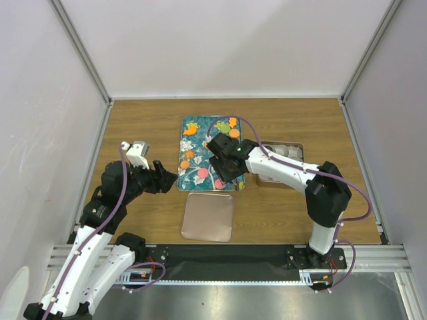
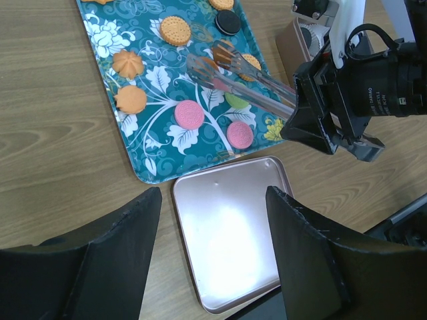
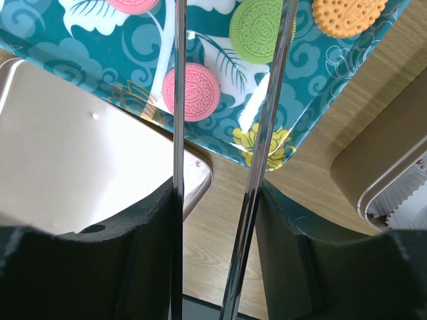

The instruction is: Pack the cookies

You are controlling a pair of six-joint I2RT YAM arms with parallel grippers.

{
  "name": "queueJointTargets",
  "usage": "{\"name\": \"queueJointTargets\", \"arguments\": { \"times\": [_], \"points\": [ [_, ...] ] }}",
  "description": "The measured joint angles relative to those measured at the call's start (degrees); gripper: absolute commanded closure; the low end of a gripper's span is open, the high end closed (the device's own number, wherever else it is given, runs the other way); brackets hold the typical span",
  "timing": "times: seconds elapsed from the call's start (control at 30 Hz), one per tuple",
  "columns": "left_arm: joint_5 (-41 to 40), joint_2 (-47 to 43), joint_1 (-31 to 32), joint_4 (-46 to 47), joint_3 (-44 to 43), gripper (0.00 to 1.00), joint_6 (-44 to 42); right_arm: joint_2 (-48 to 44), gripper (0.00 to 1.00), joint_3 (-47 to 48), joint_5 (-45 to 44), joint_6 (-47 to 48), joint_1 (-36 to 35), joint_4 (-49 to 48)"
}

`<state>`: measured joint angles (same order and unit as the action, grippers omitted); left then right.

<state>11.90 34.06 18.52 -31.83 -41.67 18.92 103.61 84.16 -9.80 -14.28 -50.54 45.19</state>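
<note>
The tongs (image 2: pixel 247 77) are spread apart at the tips, with nothing pinched that I can see. The right gripper (image 1: pixel 225 167) squeezes their handle end and points them away from the robot, low over the tray (image 2: pixel 143 170). The cookies (image 2: pixel 189 114) are on that tray: pink, green, orange and black ones. They lie flat, faces up, and the round ones have no long side, so the tongs can grab those from any way. I think the job is at the picking-up step. Next, the tips must go down around one cookie, press shut, then carry it to the tin (image 1: pixel 293 148) on the right. The left gripper (image 2: pixel 213 267) waits open above the table, left of the tray.
</note>
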Motion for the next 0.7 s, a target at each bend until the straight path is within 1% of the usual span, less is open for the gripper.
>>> {"name": "queueJointTargets", "arguments": {
  "times": [0.5, 0.7],
  "points": [
    [-0.22, 0.0, 0.11, 0.0, 0.0, 0.3, 0.0, 0.02, 0.5, 0.0, 0.24, 0.04, 1.55, 0.15],
    [-0.22, 0.0, 0.11, 0.0, 0.0, 0.3, 0.0, 1.01, 0.52, 0.0, 0.9, 0.39, 1.53, 0.11]
  ]
}}
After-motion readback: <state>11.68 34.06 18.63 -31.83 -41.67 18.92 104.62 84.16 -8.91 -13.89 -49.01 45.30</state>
